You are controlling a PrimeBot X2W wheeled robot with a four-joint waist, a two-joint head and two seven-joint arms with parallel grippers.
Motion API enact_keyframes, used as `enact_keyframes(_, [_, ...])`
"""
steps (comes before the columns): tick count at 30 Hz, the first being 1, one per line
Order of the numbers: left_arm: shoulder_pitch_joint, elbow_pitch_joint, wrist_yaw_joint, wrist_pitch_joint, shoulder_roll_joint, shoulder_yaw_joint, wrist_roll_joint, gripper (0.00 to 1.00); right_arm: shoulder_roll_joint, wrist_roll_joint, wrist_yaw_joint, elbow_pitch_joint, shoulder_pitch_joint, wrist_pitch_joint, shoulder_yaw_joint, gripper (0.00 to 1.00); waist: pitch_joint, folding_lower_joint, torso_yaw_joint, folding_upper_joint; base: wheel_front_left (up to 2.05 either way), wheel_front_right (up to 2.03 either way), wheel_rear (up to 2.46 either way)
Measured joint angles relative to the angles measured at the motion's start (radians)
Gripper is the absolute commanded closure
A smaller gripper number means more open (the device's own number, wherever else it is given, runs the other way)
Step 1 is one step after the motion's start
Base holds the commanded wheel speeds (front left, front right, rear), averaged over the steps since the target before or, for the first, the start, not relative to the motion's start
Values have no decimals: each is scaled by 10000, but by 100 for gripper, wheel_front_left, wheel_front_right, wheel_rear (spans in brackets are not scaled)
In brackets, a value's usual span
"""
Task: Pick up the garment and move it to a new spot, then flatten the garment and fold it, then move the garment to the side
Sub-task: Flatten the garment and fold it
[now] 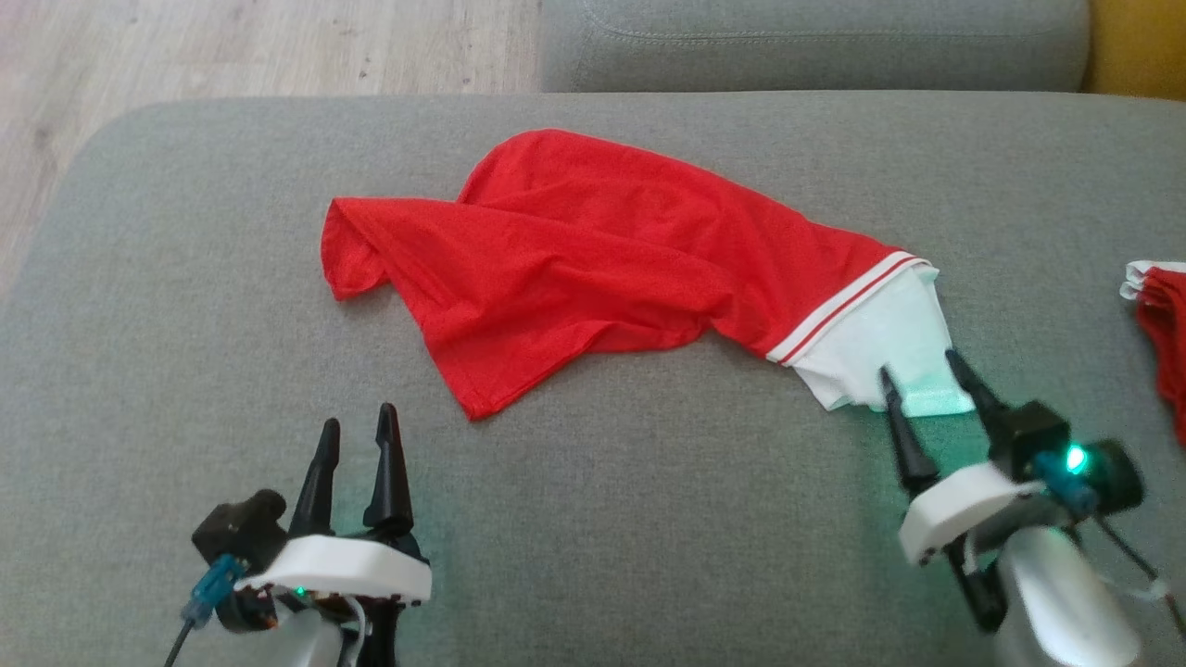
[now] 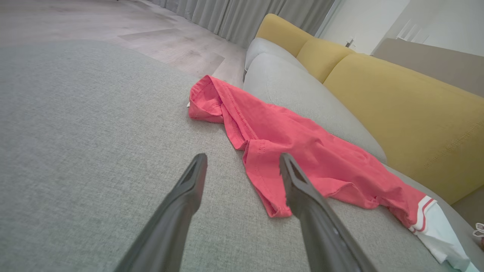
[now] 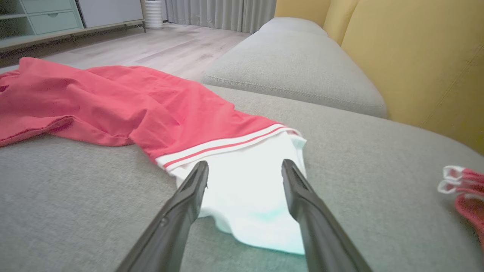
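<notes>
Grey sofa cushion (image 1: pixel 139 324): nearest, the left gripper (image 1: pixel 359 415) hangs fingers apart, clear of cloth; the right gripper (image 1: pixel 919 361) stands spread over the white end (image 1: pixel 880 338). Beyond, the red garment (image 1: pixel 593 259) lies rumpled; flattening, folding and moving aside seem left.

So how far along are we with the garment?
Early. The garment lies on the grey cushion, held by neither gripper; whether that is its new spot I cannot tell. In hand: the right gripper is open over its white end; the left gripper is open, apart from the red hem. Left: it is rumpled and doubled over, so flattening, folding and moving aside remain.
</notes>
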Motion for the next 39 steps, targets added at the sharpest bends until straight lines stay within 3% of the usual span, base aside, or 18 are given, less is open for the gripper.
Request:
enact_keyframes(5, [34, 29, 0, 0, -2, 119, 550, 0, 462, 539, 0, -86, 314, 0, -61, 0, -128, 0, -102, 0, 0, 0, 0])
enact_keyframes(9, [331, -171, 4, 0, 15, 510, 1801, 0, 742, 968, 0, -901, 703, 0, -500, 0, -327, 0, -249, 0, 0, 0, 0])
enact_keyframes(18, [1501, -821, 414, 2, 13, 798, 3204, 0, 972, 1198, 0, -1396, 1603, 0, -1007, 0, -817, -1, -592, 0, 0, 0, 0])
enact_keyframes(27, [1868, -961, 531, 2, 15, 683, 3210, 0, 1032, 1409, 0, -1356, 1755, 0, -911, 0, -904, 0, -563, 0, 0, 0, 0])
enact_keyframes(32, [1787, -805, 336, 2, 38, 318, 2464, 0, 1034, 1434, 0, -1254, 1740, 0, -627, 0, -683, 0, -566, 0, 0, 0, 0])
enact_keyframes(39, [10, 282, 75, 2, 31, -633, 1277, 0, 1041, 1480, 0, -1256, 1132, 0, -255, 0, 313, 2, -739, 0, 0, 0, 0])
